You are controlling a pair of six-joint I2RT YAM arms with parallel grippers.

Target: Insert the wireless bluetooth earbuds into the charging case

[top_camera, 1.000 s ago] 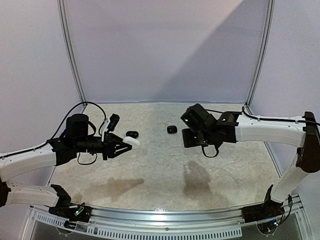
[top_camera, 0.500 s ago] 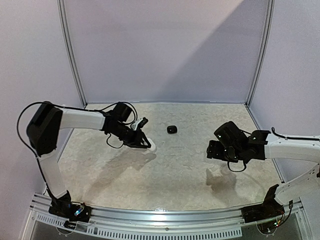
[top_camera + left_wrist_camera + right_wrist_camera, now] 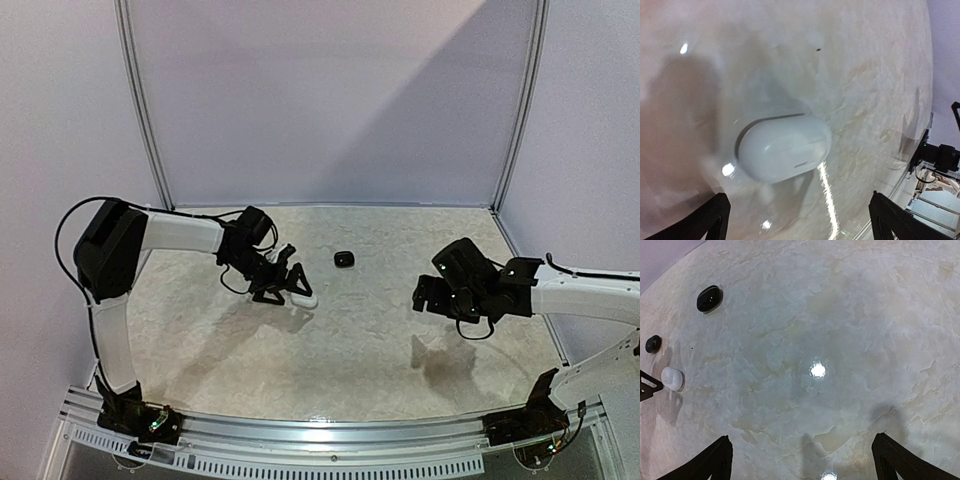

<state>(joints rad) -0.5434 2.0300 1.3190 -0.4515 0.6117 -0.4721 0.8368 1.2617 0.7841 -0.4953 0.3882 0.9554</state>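
Observation:
A white pebble-shaped charging case (image 3: 785,147) lies lid-shut on the marble table, just ahead of my left gripper (image 3: 797,225). That gripper is open and its fingers (image 3: 710,220) stand apart from the case. From above, the white case (image 3: 304,297) sits at the left gripper's (image 3: 285,285) tips. A black case (image 3: 344,259) lies farther back; the right wrist view shows the black case (image 3: 709,298) shut. My right gripper (image 3: 802,460) hangs open over bare table at the right (image 3: 421,297). The earbuds are out of view. A small black rounded piece (image 3: 653,343) lies beyond the white case (image 3: 672,378); I cannot tell what it is.
Pale walls close the table (image 3: 350,350) at the back and both sides, with metal posts (image 3: 140,110) at the corners. A metal rail (image 3: 330,440) runs along the near edge between the arm bases.
My left arm swung the white case to the middle of the table, set it down and opened. My right arm pulled back to the right and opened wide.

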